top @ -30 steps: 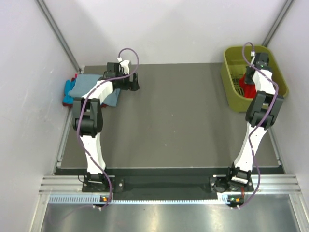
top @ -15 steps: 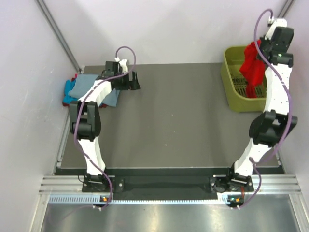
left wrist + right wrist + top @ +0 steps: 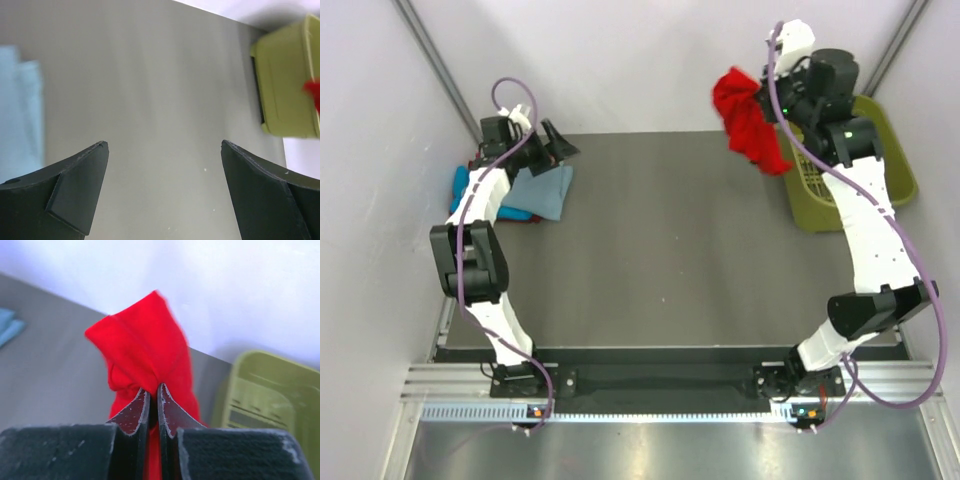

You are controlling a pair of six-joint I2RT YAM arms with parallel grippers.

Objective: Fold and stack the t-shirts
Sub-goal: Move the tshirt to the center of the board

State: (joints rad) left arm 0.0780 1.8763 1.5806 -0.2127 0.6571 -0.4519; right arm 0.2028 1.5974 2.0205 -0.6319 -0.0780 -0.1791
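My right gripper is shut on the bright red t-shirt and holds it bunched in the air, left of the basket. In the right wrist view the red t-shirt is pinched between the closed fingers. A folded grey-blue t-shirt lies on a turquoise one at the table's far left. My left gripper is open and empty, just behind that stack. In the left wrist view my left gripper looks across the bare table, with the grey-blue t-shirt at the left edge.
The olive-green basket stands at the far right corner; it also shows in the left wrist view and the right wrist view. White walls close in the back and both sides. A dark red cloth edge peeks behind the stack.
My right arm has lifted the red t-shirt out of the basket and swung it left over the table's back edge. My left arm has drawn back to the left, off the folded stack.
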